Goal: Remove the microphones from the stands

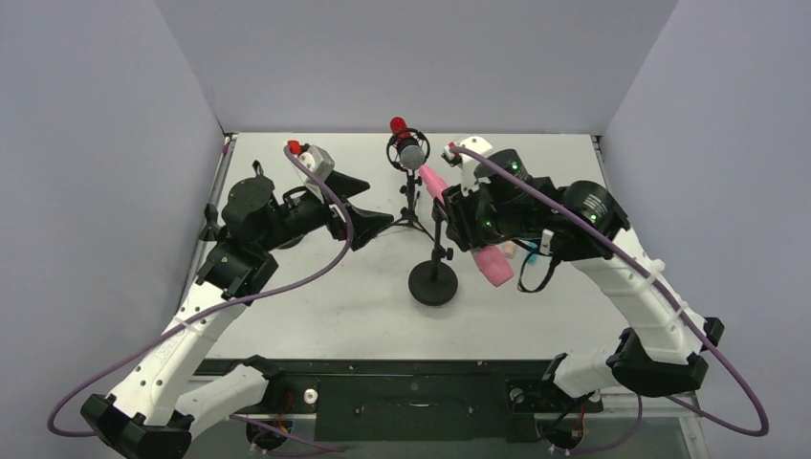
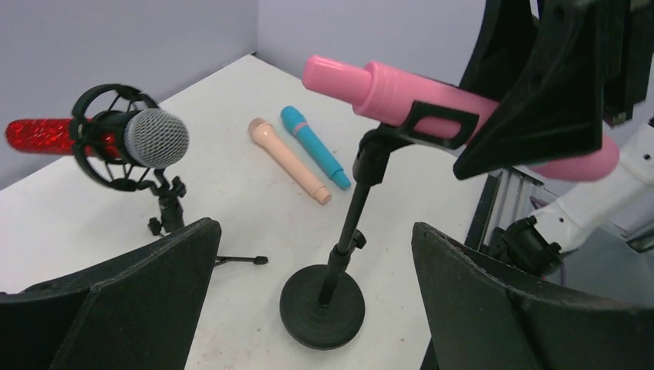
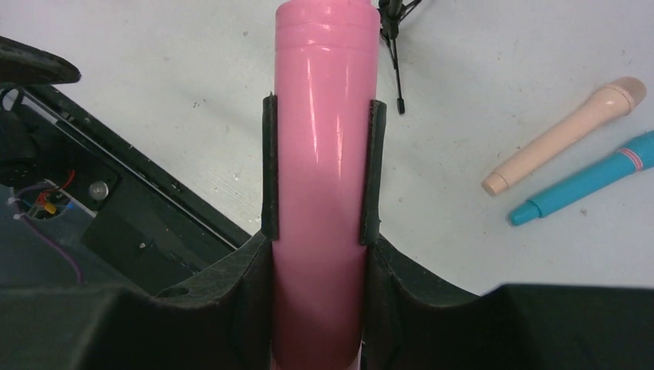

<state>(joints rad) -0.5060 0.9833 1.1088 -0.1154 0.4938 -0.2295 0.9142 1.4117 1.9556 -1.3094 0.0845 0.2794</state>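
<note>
At the middle of the surface (image 1: 325,320), the pink microphone (image 1: 494,264) sits in the clip of the black stand (image 1: 432,284). The right pincer (image 3: 320,173) is clamped on its body just beside the clip, 1 finger on each side. The left pincer (image 2: 312,231) hangs wide apart at 9 o'clock of the stand, holding nothing. My judgement: keep the squeeze firm and draw the microphone out along its own length rather than twist it sideways, or the stand may tip; the free pincer could pin the base. From above, its long axis runs 11 o'clock to 5 o'clock, with the narrow end at 11 and the wider end at 5.
</note>
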